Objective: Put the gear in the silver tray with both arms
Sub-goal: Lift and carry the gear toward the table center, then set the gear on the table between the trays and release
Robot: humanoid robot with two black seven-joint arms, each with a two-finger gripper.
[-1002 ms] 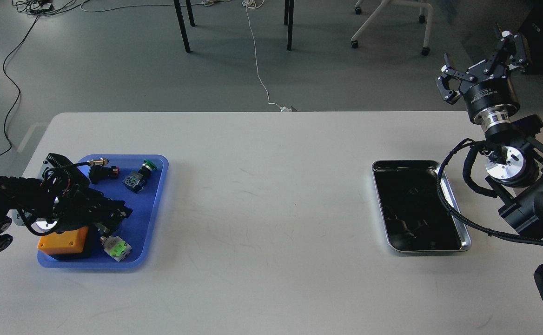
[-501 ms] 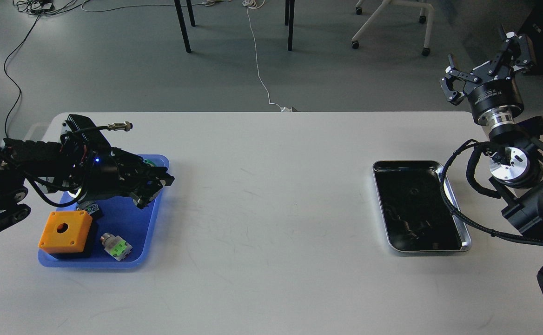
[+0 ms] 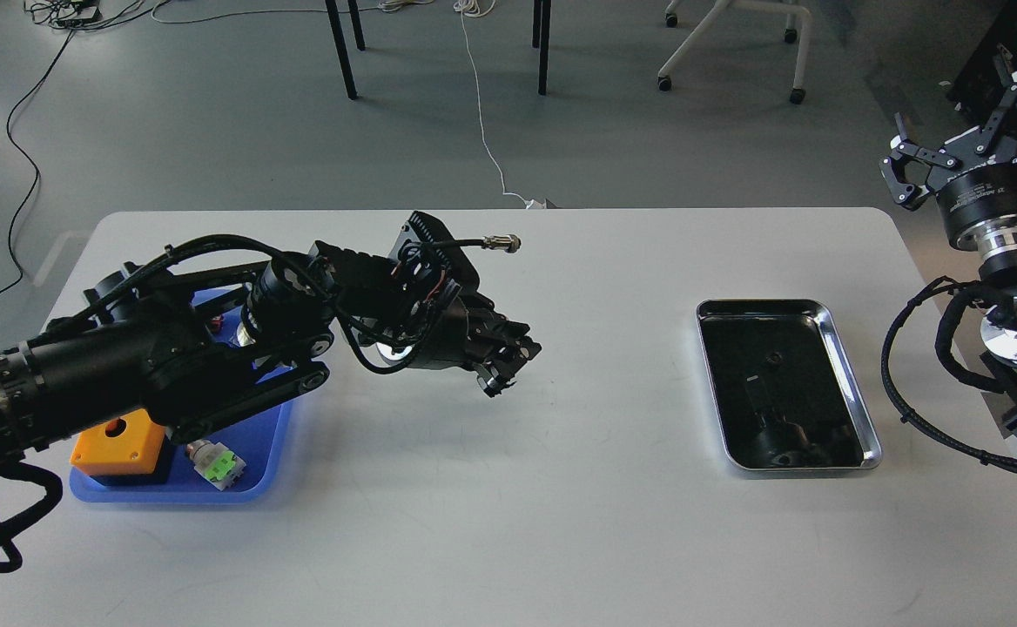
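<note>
Left tool [image 3: 506, 366] grip unclear, well left of silver tray [image 3: 857, 409], right tool [image 3: 966, 131] spread.

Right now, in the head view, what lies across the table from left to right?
orange box → green-and-white switch → left gripper → silver tray → right gripper, past the table's right edge.

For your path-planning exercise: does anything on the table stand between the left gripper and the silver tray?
Nothing visible does. The left gripper is over bare table, and the stretch from there to the silver tray holds no objects. The right gripper is raised beyond the far right corner.
</note>
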